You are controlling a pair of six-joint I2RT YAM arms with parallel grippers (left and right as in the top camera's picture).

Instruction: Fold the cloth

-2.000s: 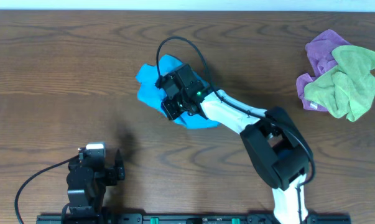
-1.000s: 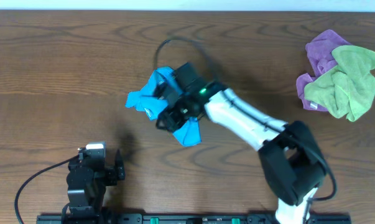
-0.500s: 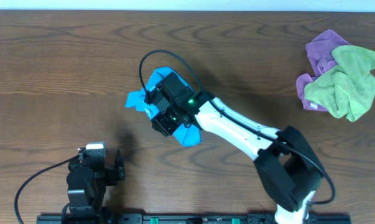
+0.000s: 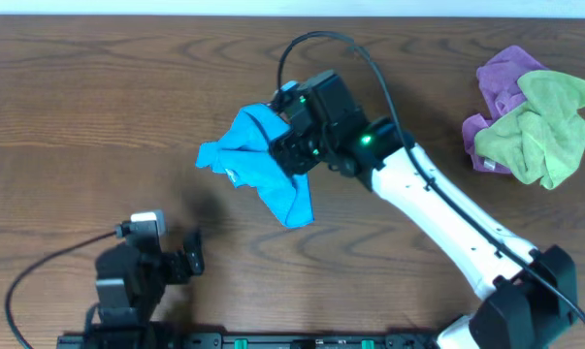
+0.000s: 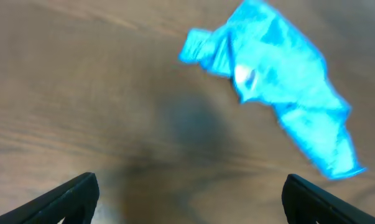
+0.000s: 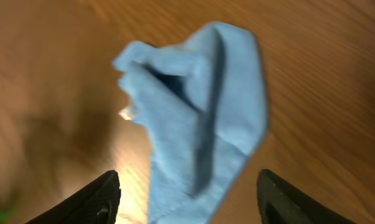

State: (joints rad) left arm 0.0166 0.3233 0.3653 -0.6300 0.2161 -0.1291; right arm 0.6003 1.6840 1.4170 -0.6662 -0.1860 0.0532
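Observation:
The blue cloth lies rumpled on the wooden table, left of centre, with a tail trailing toward the near side. The left wrist view shows it at the upper right as a crumpled blue cloth. In the right wrist view the cloth lies below the fingers. My right gripper hovers over the cloth's right edge, open, its fingers wide apart and holding nothing. My left gripper sits near the front left, open, and its fingertips show only bare table between them.
A purple cloth and a green cloth lie bunched together at the far right of the table. The right arm's black cable loops above its wrist. The left arm's cable trails along the front left.
My right gripper has opened and let go of the blue cloth, pulling up and to the right. The cloth has dropped onto the table. The left arm has shifted slightly.

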